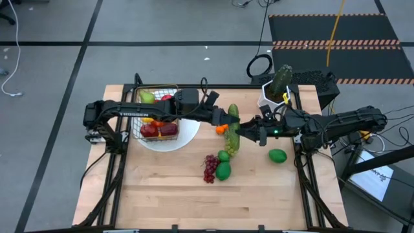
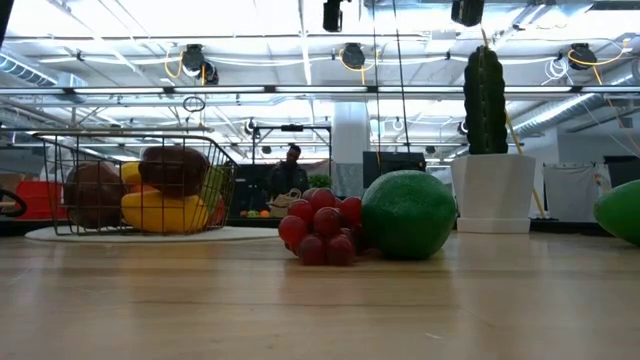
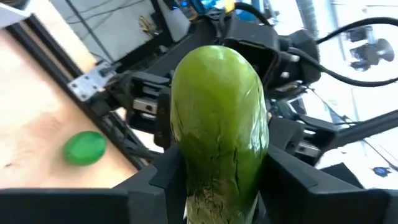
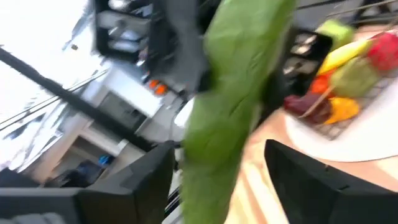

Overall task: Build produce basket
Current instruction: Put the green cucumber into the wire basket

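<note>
A green cucumber (image 1: 231, 129) hangs in the air over the table's middle, between my two grippers. My left gripper (image 1: 224, 121) reaches in from the left and is shut on it. My right gripper (image 1: 251, 134) comes from the right. Its open fingers (image 4: 155, 177) stand on either side of the cucumber (image 4: 224, 93) with a gap showing. The wire basket (image 1: 158, 110) stands on a white plate (image 1: 187, 136) at the far left and holds red apples, a banana and a pear. Red grapes (image 1: 209, 168), three limes (image 1: 223, 171) (image 1: 277, 156) and two small oranges (image 1: 221, 129) lie on the table. My left gripper pinches the cucumber's two sides (image 3: 193, 168) between its two fingers (image 3: 163, 177), on the cucumber's far half. The fingers come level from the table's left and lie across the cucumber. The cucumber is lifted clear of the table, its length running from far to near.
A green cactus in a white pot (image 1: 277, 87) stands at the far right, close behind my right arm. Green grapes (image 1: 224, 155) lie under the cucumber. The nearest third of the wooden table (image 1: 194, 200) is bare.
</note>
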You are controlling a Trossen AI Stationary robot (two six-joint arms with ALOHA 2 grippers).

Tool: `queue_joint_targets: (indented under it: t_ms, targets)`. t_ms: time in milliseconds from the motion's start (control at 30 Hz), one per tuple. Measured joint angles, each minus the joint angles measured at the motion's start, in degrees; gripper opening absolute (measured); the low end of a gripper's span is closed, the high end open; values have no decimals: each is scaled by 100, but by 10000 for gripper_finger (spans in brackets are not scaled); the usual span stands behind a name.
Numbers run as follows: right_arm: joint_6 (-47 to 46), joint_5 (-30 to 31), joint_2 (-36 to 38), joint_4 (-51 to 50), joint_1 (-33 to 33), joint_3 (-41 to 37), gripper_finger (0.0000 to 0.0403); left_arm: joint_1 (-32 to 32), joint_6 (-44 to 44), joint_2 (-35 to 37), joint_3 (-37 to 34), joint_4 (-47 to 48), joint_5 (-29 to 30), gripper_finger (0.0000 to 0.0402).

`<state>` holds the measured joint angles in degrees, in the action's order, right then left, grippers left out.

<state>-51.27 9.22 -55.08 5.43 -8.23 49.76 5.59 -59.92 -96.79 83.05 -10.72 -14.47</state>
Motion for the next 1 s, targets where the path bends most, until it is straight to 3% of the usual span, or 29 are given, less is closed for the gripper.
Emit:
queue_joint_targets:
  t_ms: [167,300,633,1000]
  targets:
    - [16,-805,318,-4,0,0,274,159,7,93,0,-28,-384,172]
    - [-36,-1231,578,-19,-4,0,283,270,477,263,0,-39,-512,173]
    - [66,-1199,856,-460,-9,0,268,699,1546,890,0,183,-510,174]
    - [79,-1196,858,-752,-9,0,262,730,3502,1406,0,184,-515,175]
